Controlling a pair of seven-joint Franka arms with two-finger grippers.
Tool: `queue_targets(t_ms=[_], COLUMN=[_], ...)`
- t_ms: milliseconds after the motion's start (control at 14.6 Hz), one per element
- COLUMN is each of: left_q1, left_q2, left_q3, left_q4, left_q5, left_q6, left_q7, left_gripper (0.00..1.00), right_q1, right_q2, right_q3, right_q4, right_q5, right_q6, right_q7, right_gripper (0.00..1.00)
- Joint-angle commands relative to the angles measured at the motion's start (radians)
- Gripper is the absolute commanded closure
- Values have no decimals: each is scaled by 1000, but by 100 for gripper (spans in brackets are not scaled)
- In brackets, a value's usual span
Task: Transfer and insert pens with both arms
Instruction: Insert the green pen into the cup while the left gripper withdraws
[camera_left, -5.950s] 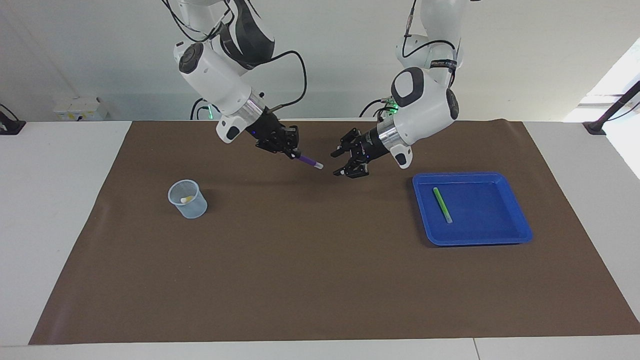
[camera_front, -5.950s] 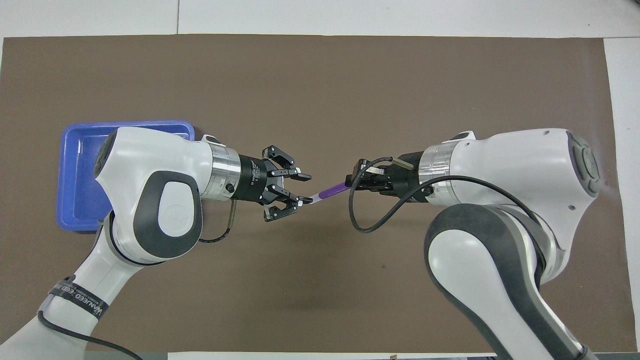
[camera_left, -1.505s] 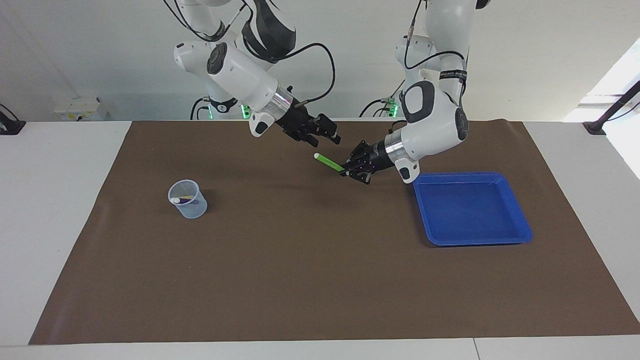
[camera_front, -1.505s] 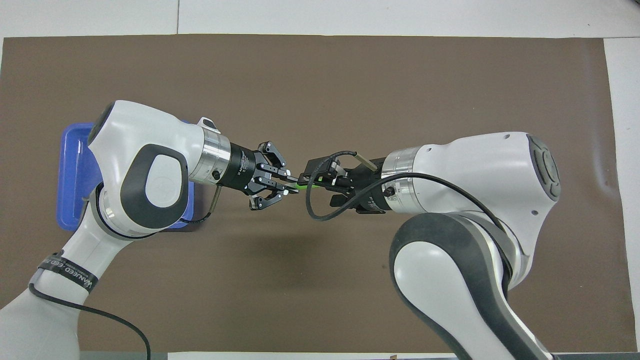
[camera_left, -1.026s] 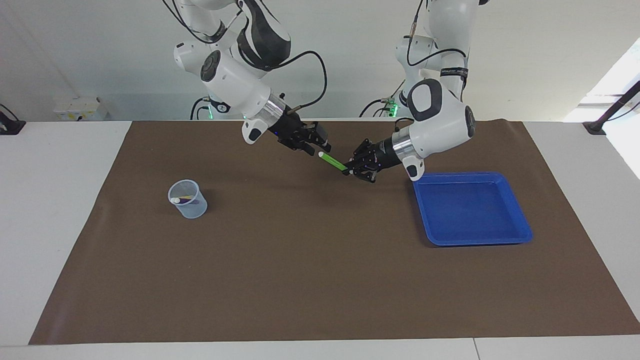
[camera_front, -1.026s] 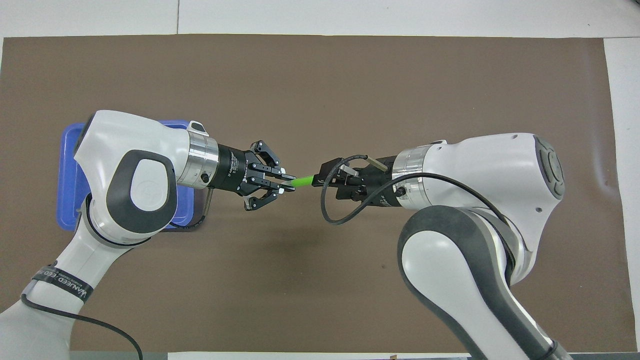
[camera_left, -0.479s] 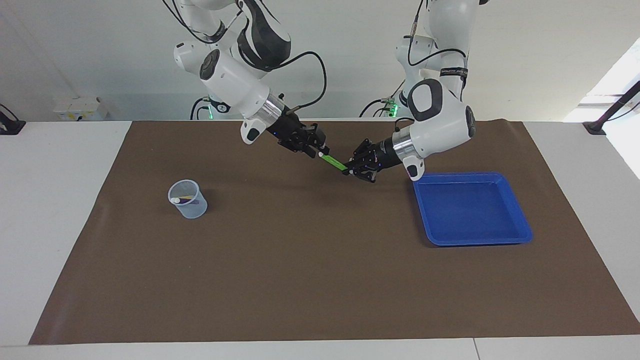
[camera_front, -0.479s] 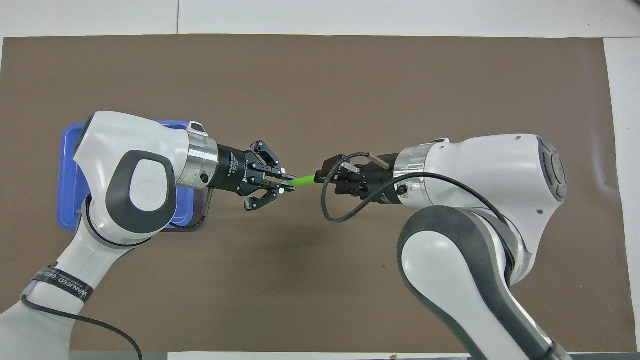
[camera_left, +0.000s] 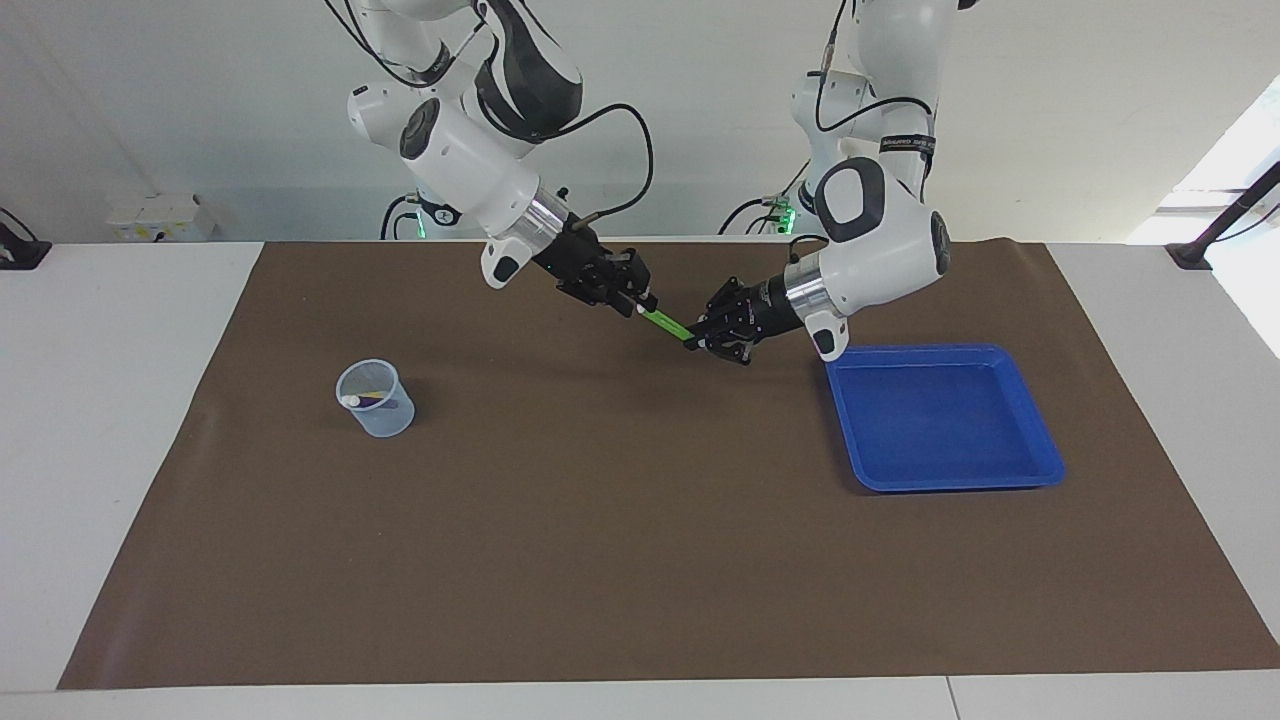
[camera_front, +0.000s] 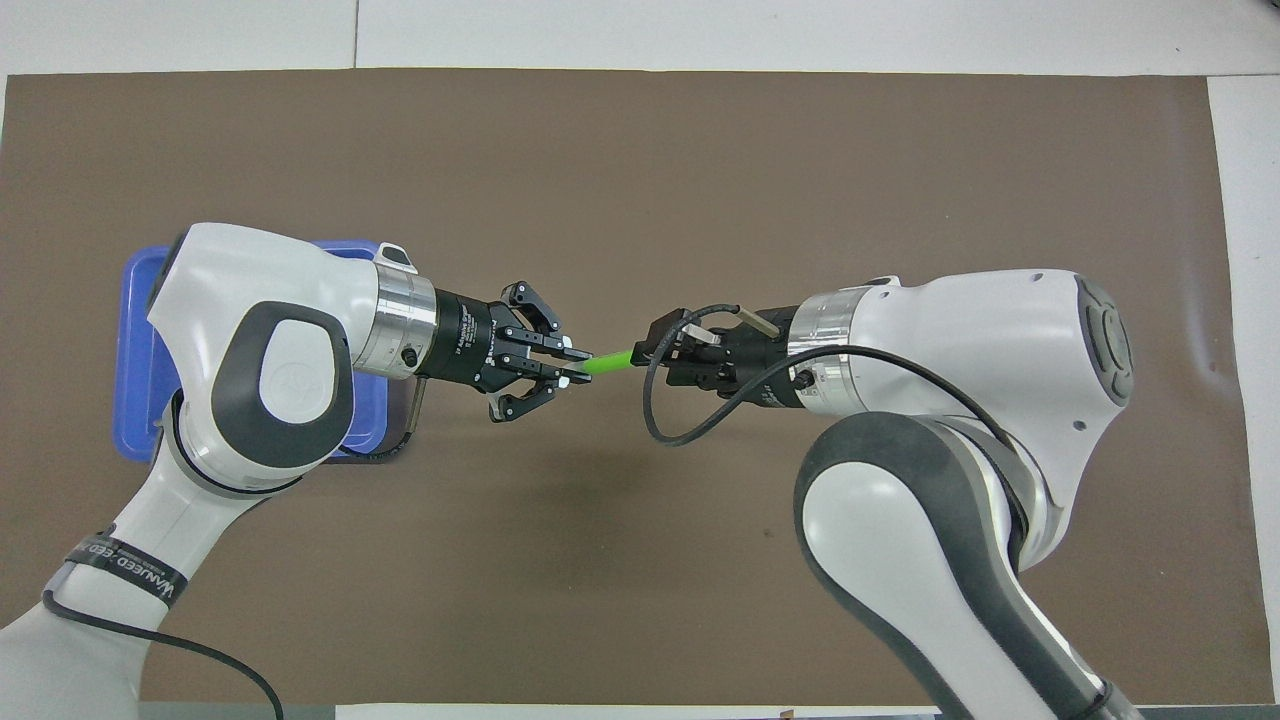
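We see the right gripper (camera_left: 632, 299) narrowing around the green pen (camera_left: 662, 322), its other end still clamped by the left gripper (camera_left: 698, 343).

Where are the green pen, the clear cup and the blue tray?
green pen (camera_left: 660, 321), facing view, middle of the green barrel
clear cup (camera_left: 385, 418), facing view, lower outside wall
blue tray (camera_left: 960, 482), facing view, rim farthest from the robots

A black band (camera_front: 124, 578) around the left arm's forearm carries white lettering, too small to read with certainty. The gripper body bears tiny white print, also unreadable. No other text is legible.
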Motion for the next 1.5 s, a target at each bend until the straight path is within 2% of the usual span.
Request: queue_targets(t_ms=[0,68,205,616,684,752,821,958,1026,1163,1300,1436], left_q1=[2,2,0,5,5,2,2,3,2,-3,-3,-1], left_q2=[-31,-31,-31,-38,-37,-40,-45,-45,-45,-40,-40,-39], left_q3=[-2,-2,0,0,0,1,1,1,1,3,4,3], left_q4=[-36,-36,-36,-36,-27,-27,-27,-27,-27,-26,-26,-19], left_q5=[-25,-25,-32,-38,-38,-38,-38,-38,-36,-22,36,144], left_q6=[17,17,17,18,21,24,26,24,26,41,25,8], left_q7=[21,21,21,21,18,18,17,17,21,53,179,199], left_gripper=[100,100,100,100,44,6,0,0,0,0,0,0], right_q1=[1,1,1,-4,-7,-10,-13,-15,-16,-94,-136,-227], right_q2=[-15,-15,-15,-14,-14,-14,-14,-15,-15,0,32,60], right_q3=[7,7,7,7,5,5,5,2,-6,-6,-12,-10], right_q4=[-22,-22,-22,-16,-16,-15,-15,-10,17,109,210,304], right_q5=[27,27,27,27,27,27,27,11,-53,-308,-408,-521], right_q6=[28,27,25,7,4,-5,-12,-25,-83,-267,-427,-557], right_q7=[-16,-16,-16,-18,-18,-24,-27,-28,-28,-70,-241,-442], right_gripper=[58,68,100,100,100,100,100,100,100,100,100,100])
